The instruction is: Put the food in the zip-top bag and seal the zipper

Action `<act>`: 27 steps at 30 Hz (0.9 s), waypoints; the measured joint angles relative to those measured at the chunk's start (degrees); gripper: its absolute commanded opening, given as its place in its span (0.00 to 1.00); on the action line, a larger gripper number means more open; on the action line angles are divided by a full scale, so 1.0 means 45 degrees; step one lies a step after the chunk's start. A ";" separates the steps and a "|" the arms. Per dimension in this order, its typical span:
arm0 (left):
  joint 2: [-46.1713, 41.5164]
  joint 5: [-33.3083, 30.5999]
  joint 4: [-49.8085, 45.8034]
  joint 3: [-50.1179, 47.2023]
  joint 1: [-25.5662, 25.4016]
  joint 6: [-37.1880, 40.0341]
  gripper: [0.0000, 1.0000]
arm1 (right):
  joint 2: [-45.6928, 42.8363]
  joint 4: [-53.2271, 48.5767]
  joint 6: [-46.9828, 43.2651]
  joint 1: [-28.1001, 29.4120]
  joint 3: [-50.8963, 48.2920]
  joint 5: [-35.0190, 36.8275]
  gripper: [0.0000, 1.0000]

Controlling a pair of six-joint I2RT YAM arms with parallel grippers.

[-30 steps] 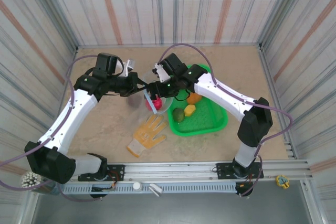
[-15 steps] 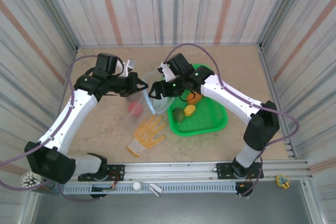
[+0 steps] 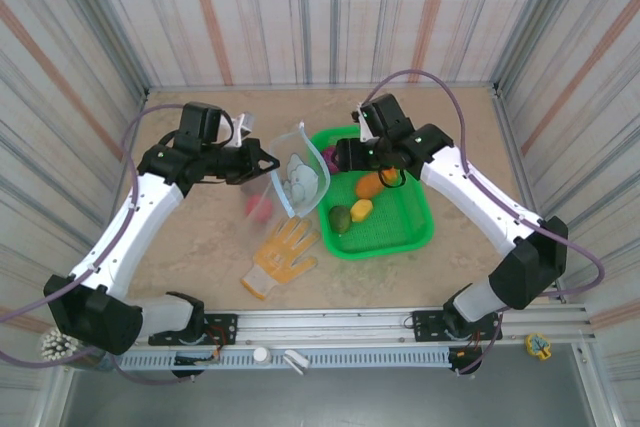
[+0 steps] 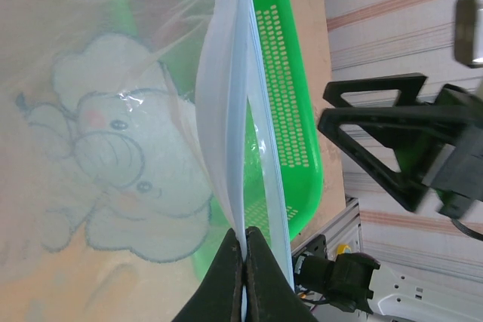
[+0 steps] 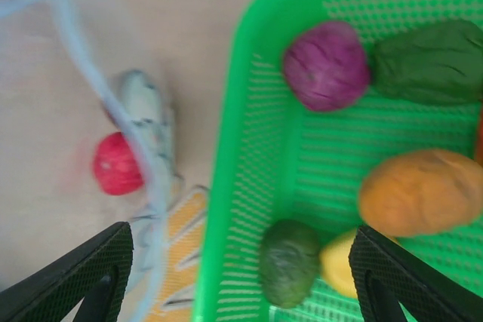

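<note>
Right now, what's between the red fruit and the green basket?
In the right wrist view, the blue zipper runs between the red fruit and the basket; the glove lies there too, lower down.

A robot test cell in a lab is shown. A tan tabletop [image 3: 200, 247] is boxed in on 3 sides by striped panel walls [image 3: 300, 17]. A left arm [image 3: 130, 217] and a right arm [image 3: 480, 197] are bolted to an aluminium rail [image 3: 350, 325]. Purple cables [image 3: 425, 74] are looped overhead, and toy food [image 3: 368, 185] is kept in a green basket [image 3: 380, 250].
</note>
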 measured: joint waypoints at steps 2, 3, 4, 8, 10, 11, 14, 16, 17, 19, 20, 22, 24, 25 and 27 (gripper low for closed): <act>-0.0029 0.0039 0.0151 -0.0141 0.0000 0.0019 0.00 | 0.0049 -0.0053 0.0117 -0.0155 -0.0646 0.0384 0.76; -0.0073 0.0063 0.0330 -0.0267 0.0000 0.0019 0.00 | 0.0092 -0.0049 0.0321 -0.0238 -0.0971 0.0665 0.76; -0.0092 0.0097 0.0481 -0.0384 0.0000 0.0015 0.00 | 0.0155 -0.0049 0.0515 -0.0301 -0.1229 0.0908 0.77; -0.0151 0.0243 0.1229 -0.0908 -0.0005 0.0029 0.00 | 0.0777 -0.0019 0.1753 -0.0457 -0.1656 0.1807 0.83; -0.0151 0.0301 0.1535 -0.1064 -0.0107 0.0136 0.00 | 0.1117 0.0214 0.2448 -0.0481 -0.1841 0.2025 0.85; -0.0151 0.0355 0.1637 -0.1083 -0.0189 0.0223 0.00 | 0.1224 0.0432 0.2812 -0.0481 -0.2021 0.2113 0.86; -0.0282 0.0452 0.2093 -0.1219 -0.0403 0.0398 0.00 | 0.1452 0.0991 0.3963 -0.0495 -0.2657 0.2195 0.88; -0.0549 0.0476 0.2414 -0.1515 -0.0413 0.0403 0.00 | 0.1710 0.1195 0.4585 -0.0559 -0.2759 0.2142 0.89; -0.0685 0.0471 0.2516 -0.1666 -0.0398 0.0403 0.00 | 0.1880 0.1375 0.4891 -0.0631 -0.2754 0.2108 0.90; -0.0889 0.0466 0.2720 -0.1914 -0.0359 0.0389 0.00 | 0.2186 0.1710 0.5401 -0.0767 -0.2754 0.2035 0.90; -0.0923 0.0471 0.2783 -0.1991 -0.0301 0.0384 0.00 | 0.2341 0.1846 0.5673 -0.0835 -0.2754 0.1996 0.90; -0.0879 0.0505 0.2905 -0.2074 -0.0199 0.0335 0.00 | 0.2594 0.2089 0.6091 -0.0962 -0.2754 0.1953 0.90; -0.0816 0.0525 0.2987 -0.2147 -0.0083 0.0282 0.00 | 0.2841 0.2361 0.6509 -0.1083 -0.2754 0.1880 0.90; -0.0816 0.0525 0.3016 -0.2186 -0.0044 0.0253 0.00 | 0.2953 0.2463 0.6674 -0.1132 -0.2754 0.1851 0.90; -0.0816 0.0573 0.3109 -0.2283 -0.0044 0.0155 0.00 | 0.3293 0.2710 0.6985 -0.1263 -0.2754 0.1802 0.88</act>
